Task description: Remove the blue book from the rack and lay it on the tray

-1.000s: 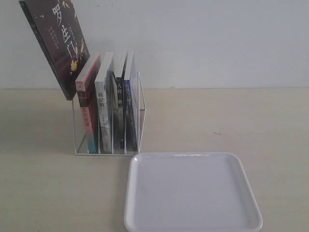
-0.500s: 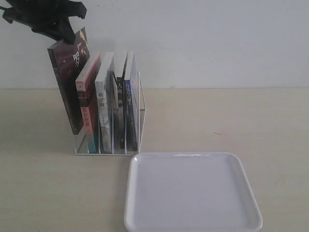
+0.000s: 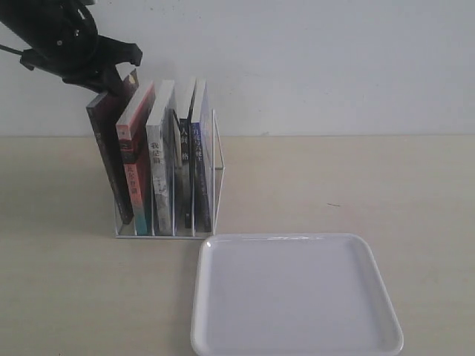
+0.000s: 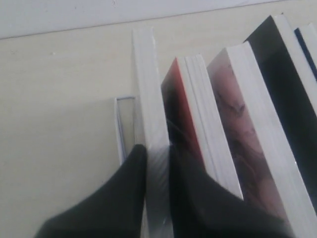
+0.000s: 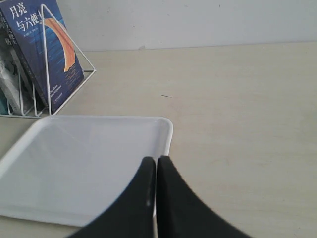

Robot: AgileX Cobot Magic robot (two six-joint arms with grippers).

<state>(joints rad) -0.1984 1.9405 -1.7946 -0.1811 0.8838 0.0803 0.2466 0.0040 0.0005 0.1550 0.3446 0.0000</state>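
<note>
Down into rack [image 3: 217, 170] 9 o'clock slot went black book [image 3: 111, 159] w/ L pincer [image 4: 154, 161] still clamped on it; blue book [image 5: 32, 49] untouched at 3 o'clock end, R pincer [image 5: 156, 173] together by tray [image 3: 297, 297], so pick not begun.

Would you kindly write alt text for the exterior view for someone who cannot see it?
The robot's left hand grips the top of a dark book at the left end of a white wire rack of five books; a white tray lies in front on a table.
</note>
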